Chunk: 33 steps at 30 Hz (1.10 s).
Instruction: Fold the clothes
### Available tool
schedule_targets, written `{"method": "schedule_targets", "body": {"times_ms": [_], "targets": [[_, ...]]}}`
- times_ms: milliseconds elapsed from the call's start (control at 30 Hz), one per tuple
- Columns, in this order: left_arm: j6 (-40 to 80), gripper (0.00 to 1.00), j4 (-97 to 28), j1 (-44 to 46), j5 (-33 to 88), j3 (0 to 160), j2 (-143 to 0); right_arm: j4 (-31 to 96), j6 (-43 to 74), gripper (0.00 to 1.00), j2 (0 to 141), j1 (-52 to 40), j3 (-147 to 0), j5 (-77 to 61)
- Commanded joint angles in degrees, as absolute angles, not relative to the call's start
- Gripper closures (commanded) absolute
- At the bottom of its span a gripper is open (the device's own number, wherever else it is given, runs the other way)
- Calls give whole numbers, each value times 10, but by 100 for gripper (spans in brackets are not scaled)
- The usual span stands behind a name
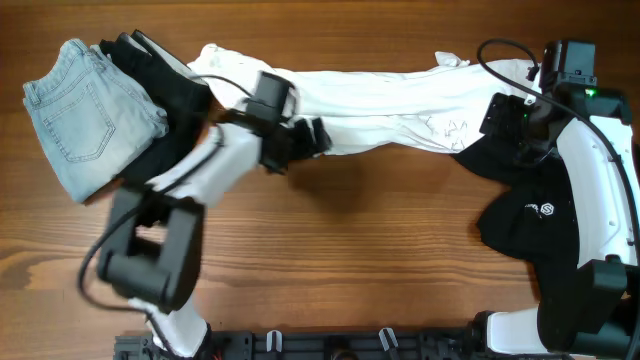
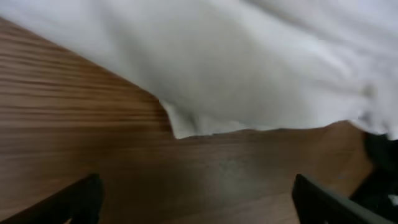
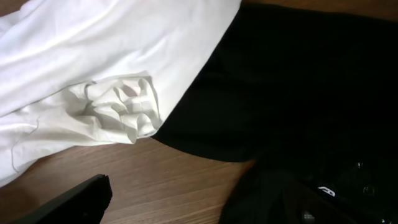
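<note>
The white T-shirt (image 1: 380,105) lies stretched out in a long band across the far side of the table. Its hem shows in the left wrist view (image 2: 249,68) and a bunched sleeve in the right wrist view (image 3: 118,102). A black garment with a small white logo (image 1: 545,208) lies at the right, partly under the right arm, and fills the right half of the right wrist view (image 3: 298,81). My left gripper (image 1: 310,136) is open and empty over bare wood just in front of the shirt's near edge (image 2: 199,205). My right gripper (image 1: 497,115) is open at the shirt's right end, above wood and black cloth (image 3: 193,202).
Folded light-blue jeans (image 1: 85,115) lie at the far left, with another black garment (image 1: 165,85) beside them under the left arm. Bare wooden table (image 1: 350,260) fills the middle and front. Black cables run over the shirt near both grippers.
</note>
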<state>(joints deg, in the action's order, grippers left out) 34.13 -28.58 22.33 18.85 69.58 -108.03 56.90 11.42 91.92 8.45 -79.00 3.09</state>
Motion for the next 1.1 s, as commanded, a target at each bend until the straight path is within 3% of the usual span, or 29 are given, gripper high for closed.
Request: {"method": "schedule_targets", "body": {"times_ms": [0,100,233,300,367,433,600,767,800,833,900,933,1067], "targets": [[369,9,-233,276,144,693,-1136,573,106,5,913,86,-790,41],[369,9,-182,303,53,693,-1158,576,106,5,913,86,-790,41],[369,30,-110,312,22,693,-1173,580,106,5,913,86,-790,41],[366,49,-117,312,18,693,-1173,581,106,4,913,86,-790,41],[362,82,-135,312,10,693,-1172,581,107,4,913,86,-790,41],[362,96,-147,312,-15,693,-1172,580,106,4,913,86,-790,41],[270,96,-203,311,-35,694,-1126,577,106,3,913,86,-790,41],[244,96,-422,283,-39,694,-999,573,106,3,914,86,-790,41],[246,93,-450,276,-39,694,-988,573,106,3,914,86,-790,41],[266,57,-457,273,-37,694,-986,573,106,3,914,86,-790,41],[279,48,-452,275,-22,694,-992,572,107,3,914,86,-790,41],[279,36,-452,276,-13,694,-996,576,107,3,914,86,-790,41],[298,38,-449,276,71,694,-1003,579,106,3,914,86,-790,43]]}}
